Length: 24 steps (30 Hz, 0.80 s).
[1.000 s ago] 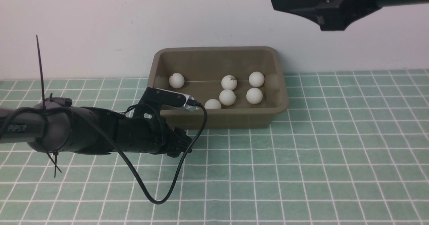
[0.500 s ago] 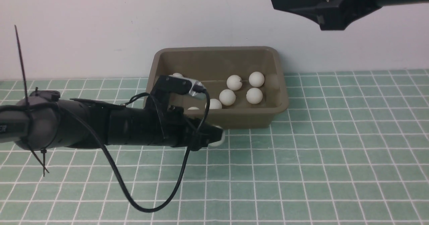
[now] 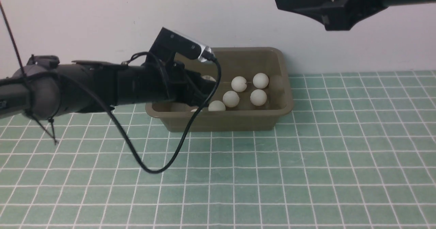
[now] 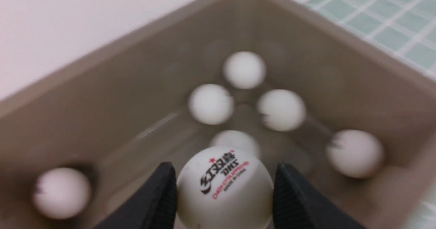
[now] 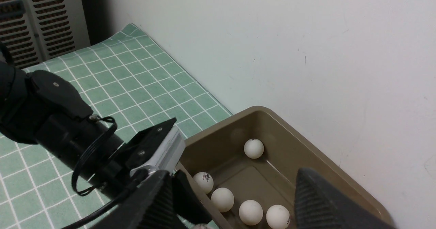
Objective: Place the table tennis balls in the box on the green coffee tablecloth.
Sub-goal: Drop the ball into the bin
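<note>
left jaws (image 4: 224, 195) clenched on a ball (image 4: 224, 184) above the tub (image 4: 361, 21), presumably for dropping; right jaws (image 5: 231, 201) parted, likely idle.

White balls (image 3: 231, 99) lie in the olive-brown box (image 3: 219, 121) on green cloth (image 3: 323, 161).

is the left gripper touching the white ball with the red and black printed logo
Touching: the left wrist view shows the left gripper's two dark fingers pressed against opposite sides of the white ball.
</note>
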{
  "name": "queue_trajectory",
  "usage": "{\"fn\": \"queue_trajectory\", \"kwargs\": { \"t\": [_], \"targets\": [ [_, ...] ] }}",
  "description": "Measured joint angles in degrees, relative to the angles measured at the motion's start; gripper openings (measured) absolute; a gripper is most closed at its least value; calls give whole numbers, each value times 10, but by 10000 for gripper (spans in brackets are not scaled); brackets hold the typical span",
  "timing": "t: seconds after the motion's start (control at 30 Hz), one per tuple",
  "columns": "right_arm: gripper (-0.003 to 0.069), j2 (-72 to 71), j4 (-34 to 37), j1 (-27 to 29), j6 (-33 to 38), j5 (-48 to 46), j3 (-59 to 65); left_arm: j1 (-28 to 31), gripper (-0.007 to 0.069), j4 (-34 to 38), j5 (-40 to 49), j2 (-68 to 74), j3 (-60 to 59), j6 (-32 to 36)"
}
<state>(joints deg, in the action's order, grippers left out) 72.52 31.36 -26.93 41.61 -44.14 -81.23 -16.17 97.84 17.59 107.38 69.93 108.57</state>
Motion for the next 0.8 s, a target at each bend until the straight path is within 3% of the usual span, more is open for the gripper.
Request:
{"fn": "queue_trajectory", "kwargs": {
  "t": [0.3, 0.5, 0.6, 0.8],
  "targets": [
    [442, 0, 4, 0, 0, -8, 0, 0, 328, 3, -47, 51, 46, 34],
    [442, 0, 3, 0, 0, -8, 0, 1, 411, 4, -52, 60, 52, 43],
    [442, 0, 1, 0, 1, -4, 0, 1, 482, 4, -62, 46, 52, 15],
    [442, -1, -4, 0, 10, -1, 0, 1, 492, 7, -162, -43, 45, -7]
  ]
}}
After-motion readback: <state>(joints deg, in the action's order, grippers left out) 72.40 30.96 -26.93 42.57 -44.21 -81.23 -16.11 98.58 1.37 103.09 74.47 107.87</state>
